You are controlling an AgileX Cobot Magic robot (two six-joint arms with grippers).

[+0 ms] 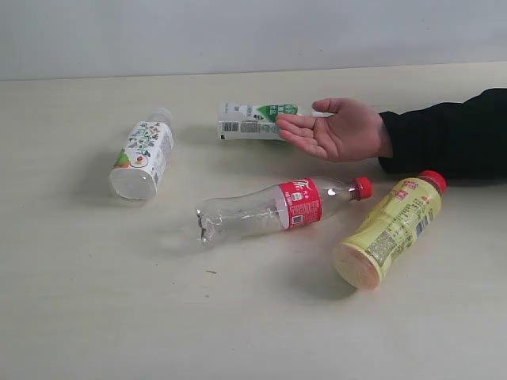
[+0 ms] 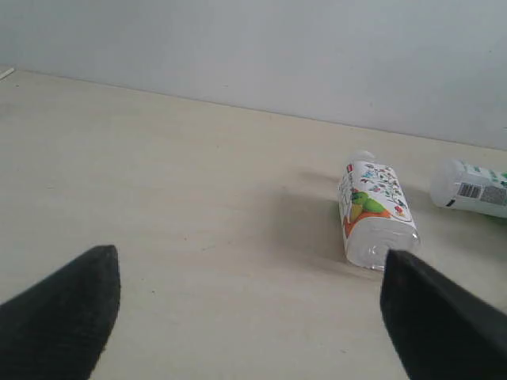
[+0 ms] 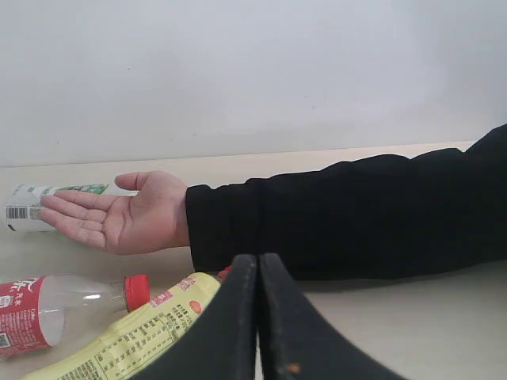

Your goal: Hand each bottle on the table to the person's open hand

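Four bottles lie on their sides on the table [image 1: 79, 301]. The floral white bottle [image 1: 142, 157] is at the left, also the floral bottle [image 2: 374, 215] in the left wrist view. The green-label white bottle [image 1: 249, 120] lies at the back, behind the person's open hand [image 1: 337, 131]. The clear red-label bottle [image 1: 277, 207] is in the middle, the yellow bottle [image 1: 390, 229] at the right. Neither gripper shows in the exterior view. My left gripper [image 2: 245, 309] is open over bare table, short of the floral bottle. My right gripper [image 3: 258, 273] is shut with nothing in it, beside the yellow bottle [image 3: 131, 340] and in front of the hand [image 3: 119, 214].
The person's black sleeve [image 1: 447, 133] rests on the table at the right, behind the yellow bottle. A pale wall [image 1: 253, 32] rises behind the table's far edge. The green-label bottle [image 2: 474, 188] shows beyond the floral one in the left wrist view.
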